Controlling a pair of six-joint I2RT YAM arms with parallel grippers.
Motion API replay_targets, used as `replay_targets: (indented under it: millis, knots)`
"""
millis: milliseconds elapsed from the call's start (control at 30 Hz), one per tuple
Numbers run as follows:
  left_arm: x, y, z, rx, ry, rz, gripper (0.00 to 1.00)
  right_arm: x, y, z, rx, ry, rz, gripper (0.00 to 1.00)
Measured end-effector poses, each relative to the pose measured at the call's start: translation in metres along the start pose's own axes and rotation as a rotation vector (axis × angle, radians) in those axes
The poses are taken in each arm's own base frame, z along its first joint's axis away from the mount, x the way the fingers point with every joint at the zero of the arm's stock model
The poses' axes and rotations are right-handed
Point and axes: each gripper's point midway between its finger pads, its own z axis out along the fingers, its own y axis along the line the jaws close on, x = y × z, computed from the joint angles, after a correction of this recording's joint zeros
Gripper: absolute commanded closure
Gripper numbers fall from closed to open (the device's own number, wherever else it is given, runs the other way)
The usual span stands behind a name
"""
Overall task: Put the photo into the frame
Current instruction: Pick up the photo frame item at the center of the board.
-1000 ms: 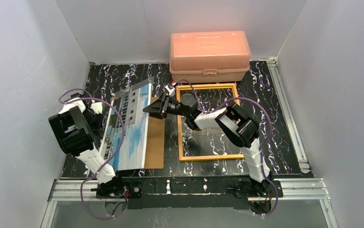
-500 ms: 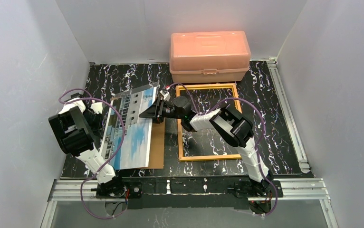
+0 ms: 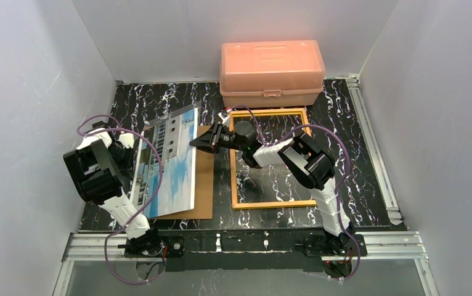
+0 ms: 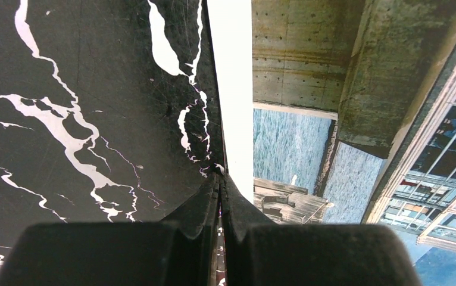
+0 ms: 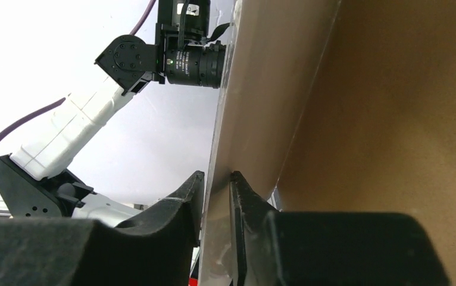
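Top camera: the whole table [image 3: 357, 123] is being viewed steeply downward from above and behind its near edge, at a distance.

Left wrist camera: the left tool [image 4: 220, 174] is being looked along from just behind its fingers, very near the photo [image 4: 309, 149] and the table.

Right wrist camera: the right tool [image 5: 216, 176] is being looked along toward the left arm [image 5: 71, 134], close against the photo's tilted-up edge.

The photo is being shared by all three views.
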Motion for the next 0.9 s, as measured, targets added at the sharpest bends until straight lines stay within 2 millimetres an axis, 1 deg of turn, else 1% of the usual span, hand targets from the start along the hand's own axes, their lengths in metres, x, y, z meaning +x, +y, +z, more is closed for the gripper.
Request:
replay_targets:
  millis: [400, 767, 900]
  knots:
    - [0.0, 0.0, 0.0, -0.006, -0.009, 0.021, 1.0, -0.002, 0.011, 0.0, -0.036, -0.01, 0.028, 0.81]
    - [0.001, -0.001, -0.002, -0.007, -0.001, 0.036, 0.99, -0.005, 0.021, -0.001, -0.072, -0.016, 0.043, 0.85]
    - [0.004, -0.002, -0.002, -0.003, 0.012, 0.034, 0.99, -0.009, 0.024, -0.006, -0.071, -0.023, 0.04, 0.86]
